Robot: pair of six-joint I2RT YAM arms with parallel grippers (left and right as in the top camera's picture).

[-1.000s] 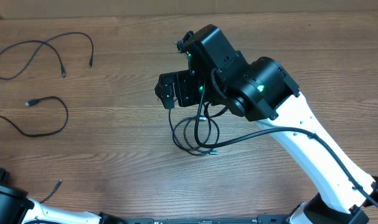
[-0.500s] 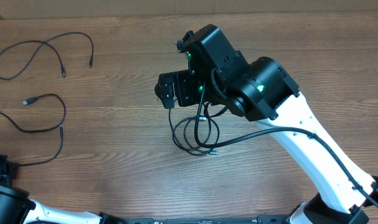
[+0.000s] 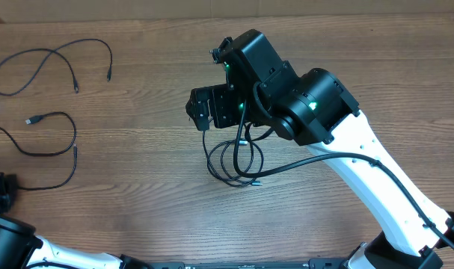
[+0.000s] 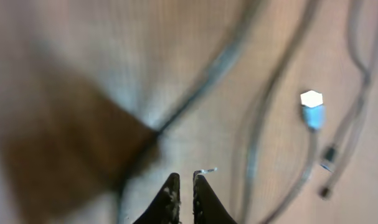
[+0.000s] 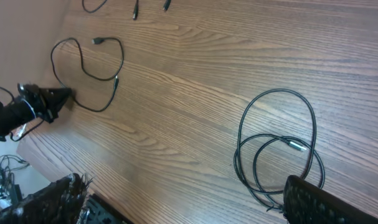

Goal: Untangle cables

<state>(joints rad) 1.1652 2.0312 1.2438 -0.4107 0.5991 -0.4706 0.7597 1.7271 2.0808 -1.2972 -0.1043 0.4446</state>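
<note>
Three thin black cables lie on the wooden table. One coiled cable sits below my right gripper. That gripper hangs wide open with nothing in it, and its right finger is over the coil's lower edge. A second cable with a USB plug runs down to my left gripper. The left gripper is shut, and this cable's other end lies free on the table away from it. The third cable lies at the far left.
The right arm's white link and its thicker black wiring cross the table's right half. The table's near edge runs close to the left gripper, with loose wires hanging below it.
The left gripper closed by the USB cable and moved up in the overhead view, while the loop hardly shifted. The right arm and the coil stayed still.
</note>
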